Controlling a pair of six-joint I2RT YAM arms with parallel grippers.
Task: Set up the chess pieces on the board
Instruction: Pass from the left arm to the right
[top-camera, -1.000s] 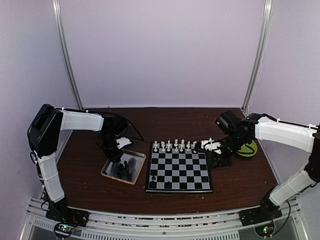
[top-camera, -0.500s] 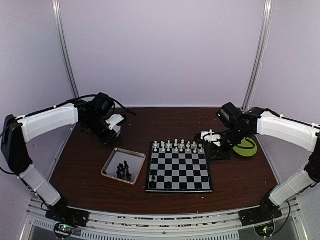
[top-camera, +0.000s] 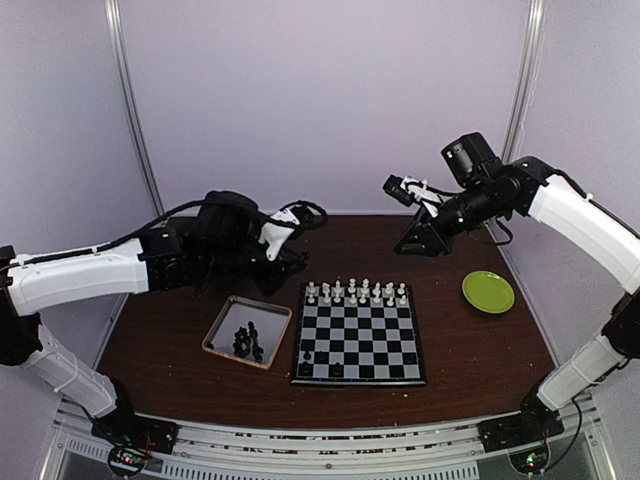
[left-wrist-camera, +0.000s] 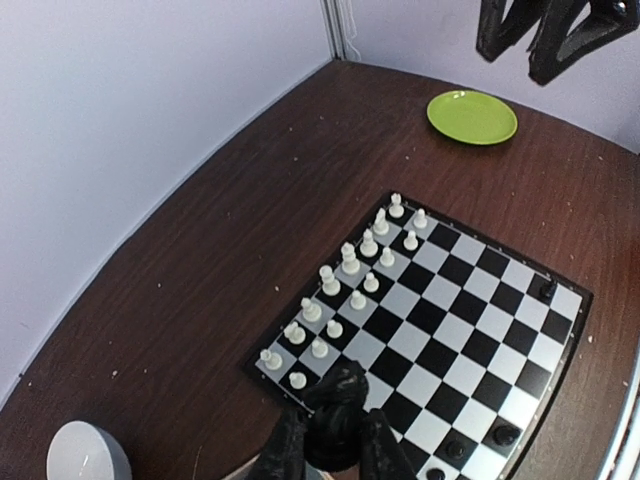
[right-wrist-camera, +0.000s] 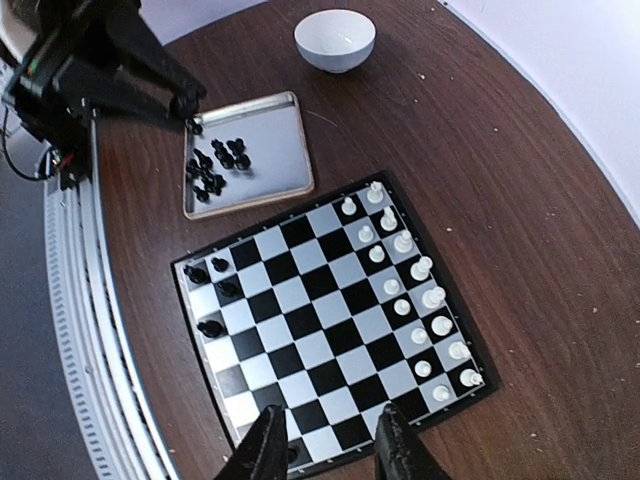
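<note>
The chessboard (top-camera: 358, 338) lies flat in the middle of the table (top-camera: 470, 375), and I judge the job a little past half done. All sixteen white chessmen (right-wrist-camera: 403, 241) stand in two neat rows along its far edge. On the near side I count only five black men (right-wrist-camera: 210, 327): four clustered by the near-left corner and one by the near-right corner. The remaining black chessmen (right-wrist-camera: 215, 165) lie in a loose heap in the metal tray (top-camera: 222, 322), just beside the board's left edge. So most of the black side is left to place, and the five already down are too small for me to name or to check square by square. My left gripper (left-wrist-camera: 333, 428) hangs above the board's left side, its fingers drawn in on a dark lump that I take for a black piece (left-wrist-camera: 338, 392). My right gripper (right-wrist-camera: 330, 445) is raised high, looking down on the board, fingers apart with nothing between them. Further out, a green plate (top-camera: 488, 292) sits to the right of the board and a white bowl (right-wrist-camera: 335, 38) beyond the tray, both well apart from the squares. Only the black men by the left corner crowd the squares I have left to fill.
</note>
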